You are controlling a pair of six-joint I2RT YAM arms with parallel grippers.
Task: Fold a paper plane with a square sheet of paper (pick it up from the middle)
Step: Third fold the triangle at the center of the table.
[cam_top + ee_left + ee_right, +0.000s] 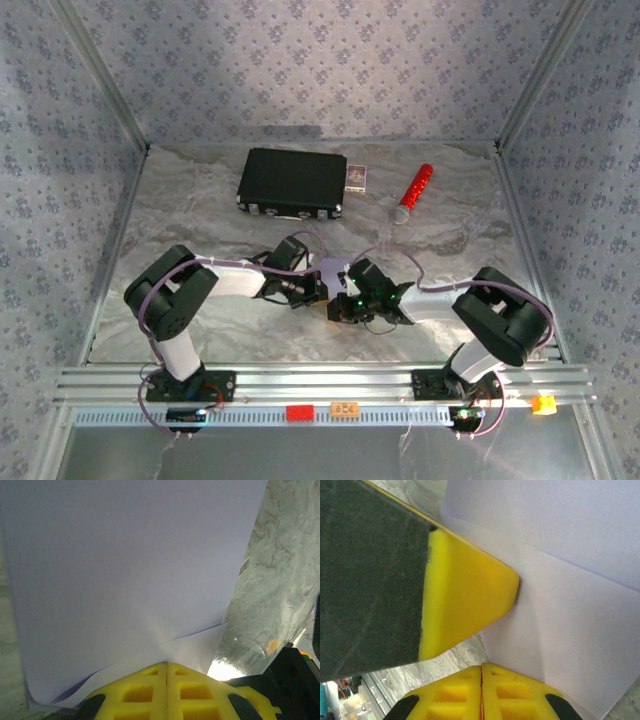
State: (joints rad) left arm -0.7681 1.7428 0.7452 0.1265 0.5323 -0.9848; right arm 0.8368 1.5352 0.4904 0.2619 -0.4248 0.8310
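The left tool (pixel 166 666) is pinching, closed tight, the square sheet of paper (pixel 125 570) in the centre of the top view, the right tool is still slightly open, and this thin, light, floppy sheet is probably wanting a gentle hold close to its crease.

This was a robot test cell in a lab, not a home or a shop. A left arm (pixel 185 295) and a right arm (pixel 495 320) were bolted to an aluminium rail (pixel 320 380) at the near edge of a worktop (pixel 200 210) covered with a marbled sheet. Bare metal posts (pixel 100 80) framed the space, and patterned cloth walls (pixel 320 60) closed three sides. Loose cables (pixel 437 287) ran along the arms, and small coloured tags (pixel 298 411) sat on the rail.
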